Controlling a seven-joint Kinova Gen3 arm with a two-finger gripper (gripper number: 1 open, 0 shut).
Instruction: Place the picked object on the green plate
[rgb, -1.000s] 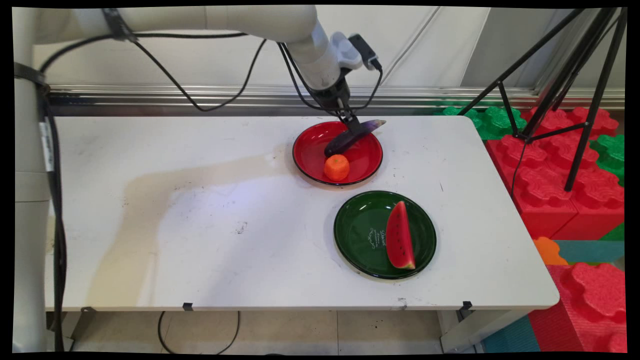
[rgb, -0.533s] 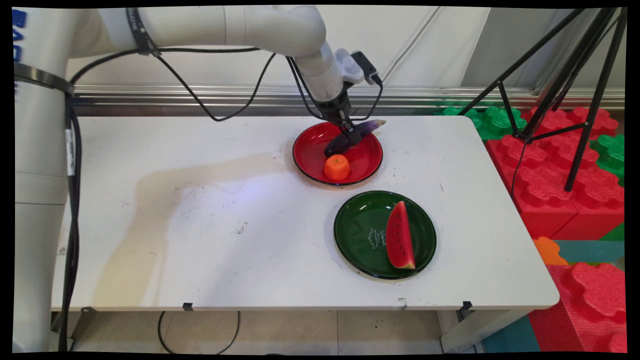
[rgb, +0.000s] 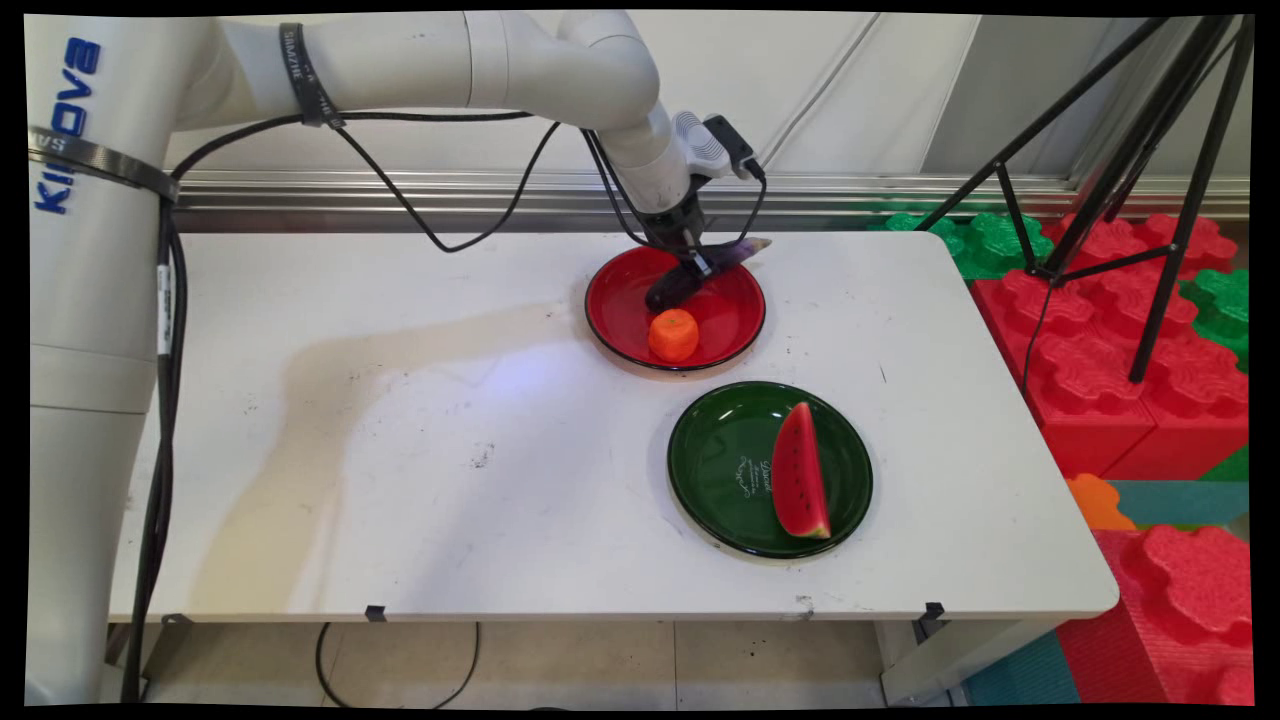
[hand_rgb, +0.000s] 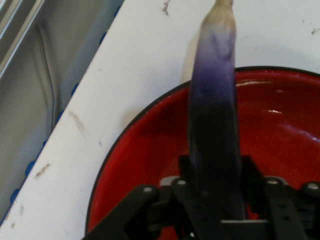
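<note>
A purple eggplant (rgb: 728, 252) lies across the back of the red plate (rgb: 612, 330), its pale tip reaching over the rim. My gripper (rgb: 693, 270) is down on its middle, shut on the eggplant. In the hand view the eggplant (hand_rgb: 212, 110) runs up between the two fingers (hand_rgb: 248, 172), which press on both its sides, above the red plate (hand_rgb: 280, 130). An orange (rgb: 673, 335) sits at the plate's front, just below the gripper.
A green plate (rgb: 715, 470) with a watermelon slice (rgb: 800, 472) lies nearer the front right. The table's back edge (hand_rgb: 75, 125) runs close behind the red plate. A black tripod (rgb: 1150, 150) and red and green foam blocks (rgb: 1130, 340) stand off the table's right.
The gripper has come down onto the eggplant's middle and its fingers now hug it. The eggplant's dark end has shifted slightly left on the plate.
</note>
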